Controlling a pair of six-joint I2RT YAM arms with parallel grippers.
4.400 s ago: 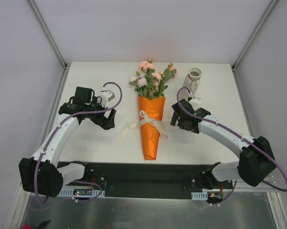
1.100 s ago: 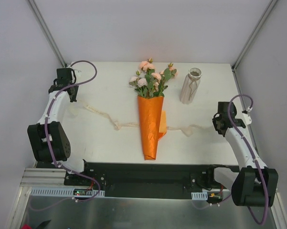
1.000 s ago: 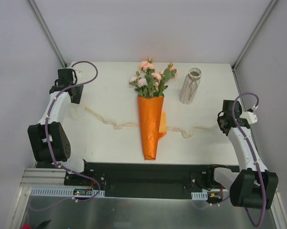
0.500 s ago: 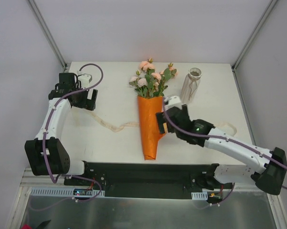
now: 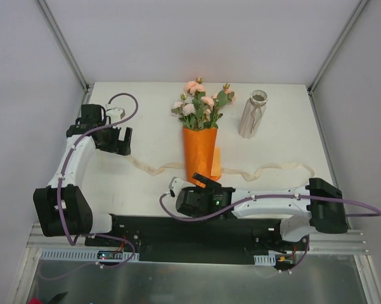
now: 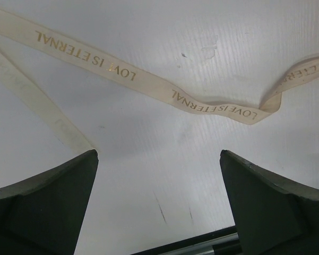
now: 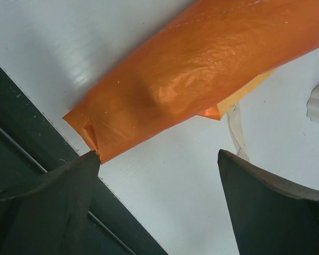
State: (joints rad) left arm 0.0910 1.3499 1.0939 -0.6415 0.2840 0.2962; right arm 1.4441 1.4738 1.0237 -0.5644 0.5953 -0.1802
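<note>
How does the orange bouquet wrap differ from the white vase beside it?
The orange wrap lies flat on the table, while the vase stands upright. The wrap is bright and cone-shaped; the vase is pale and ribbed. Pink flowers fill the wrap; none stand in the vase. Both rest on the table.

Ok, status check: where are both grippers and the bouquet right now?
Left gripper open, empty, above the loose ribbon. Right gripper open at the narrow tip of the bouquet, not gripping. Vase upright, well clear.
</note>
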